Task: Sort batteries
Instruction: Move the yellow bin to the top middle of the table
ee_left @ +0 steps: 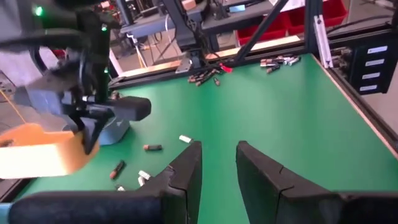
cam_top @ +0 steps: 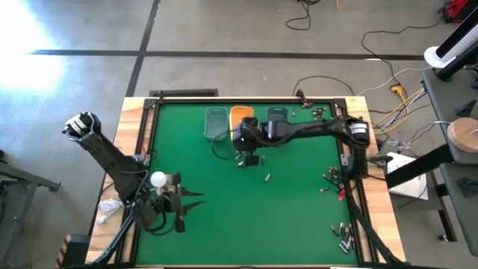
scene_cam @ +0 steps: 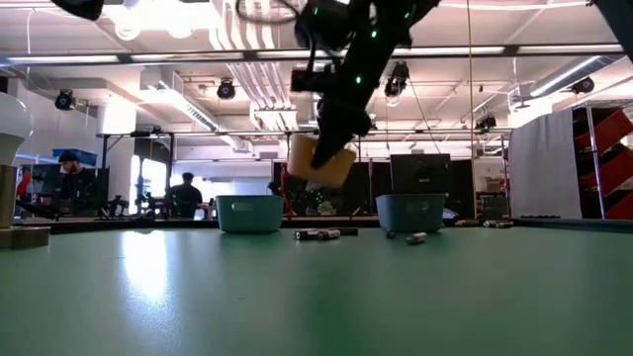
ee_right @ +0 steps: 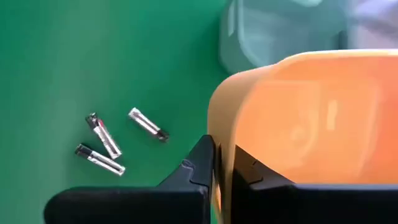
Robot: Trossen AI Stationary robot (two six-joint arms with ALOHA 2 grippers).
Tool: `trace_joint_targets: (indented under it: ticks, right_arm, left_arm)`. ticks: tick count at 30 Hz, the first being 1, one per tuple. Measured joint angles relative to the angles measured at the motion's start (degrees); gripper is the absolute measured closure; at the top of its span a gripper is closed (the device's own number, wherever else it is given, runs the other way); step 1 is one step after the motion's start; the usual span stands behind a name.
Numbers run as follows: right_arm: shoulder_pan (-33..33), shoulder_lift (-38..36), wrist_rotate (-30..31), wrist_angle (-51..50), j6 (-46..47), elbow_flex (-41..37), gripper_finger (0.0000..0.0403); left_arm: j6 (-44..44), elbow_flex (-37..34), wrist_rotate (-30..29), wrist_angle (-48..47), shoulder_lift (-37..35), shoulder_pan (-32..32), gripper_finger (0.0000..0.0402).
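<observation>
An orange tray (scene_cam: 319,161) hangs above the table, tilted, in my right gripper (ee_right: 222,167), which reaches in from the table's right side (cam_top: 243,137). A clear tray (cam_top: 216,122) and a dark tray (cam_top: 277,113) stand near the far edge. Three batteries (ee_right: 102,134) lie loose on the green mat below the orange tray, with others (cam_top: 266,177) close by. More batteries are heaped along the right edge (cam_top: 332,176) and at the far right corner (cam_top: 317,112). My left gripper (ee_left: 217,167) waits open at the near left (cam_top: 187,205). My right gripper pinches the orange tray by one wall's rim (ee_right: 219,127), one finger outside (ee_right: 198,163) and one inside the tray (ee_right: 250,175). The fingers come from above, pointing down. The tray is lifted clear of the mat and hangs tilted below the fingers (scene_cam: 319,161).
A white ball on a round base (cam_top: 157,179) stands beside my left arm. Red and black clips with wires lie at the right edge (cam_top: 342,193). A raised black frame (cam_top: 224,99) borders the mat. Open green mat lies in the middle and near part (cam_top: 246,224).
</observation>
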Motion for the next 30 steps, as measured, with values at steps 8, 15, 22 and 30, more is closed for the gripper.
trace_joint_targets:
  ticks: [8,15,22,30]
  right_arm:
    - [-6.15,3.78,-3.56,-1.75,2.88,1.62,0.0394]
    - [-7.72,4.80,-3.66,-0.94,1.79,1.60,0.0393]
    - [-7.52,7.98,-3.85,-0.35,-0.42,1.61,0.0393]
    - [-7.52,10.56,-3.61,-0.45,1.03,1.73,0.0393]
  left_arm:
    - [-3.23,-5.48,0.66,0.23,-5.27,-1.03,0.0322]
    - [-7.21,-8.71,0.63,0.45,-6.15,-1.11,0.0322]
    - [-7.63,-8.65,0.69,0.63,-5.83,-1.11,0.0322]
    - [-7.45,-7.64,2.54,0.53,-5.92,-1.16,0.0322]
